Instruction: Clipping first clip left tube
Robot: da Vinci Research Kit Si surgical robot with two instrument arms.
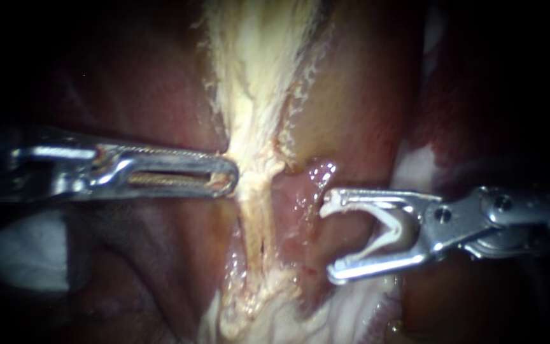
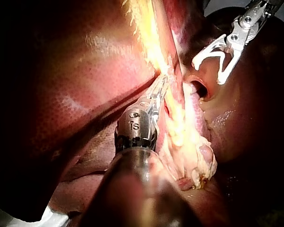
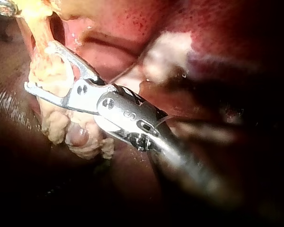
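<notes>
item: tube [image 1: 254,210], pale, lying on the liver [image 1: 128,274] between the two instruments.
long axis: top to bottom in the endoscope view, crosswise to both shafts. whether it is the left tube cannot be told.
left instrument [image 1: 227,178]: jaws narrow, closed on the tube's edge.
right instrument [image 1: 330,241]: jaws wide, clip [image 1: 386,232] seated between them and touching both. its mouth points at the tube, just beside it, not yet around it.
handling, judged: hold the tube taut, advance squarely until both clip legs pass it, then close.

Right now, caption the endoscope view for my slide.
Endoscope view: left instrument touches the pale tissue strand; right instrument, holding a white clip in its jaws, hangs beside it.
</notes>
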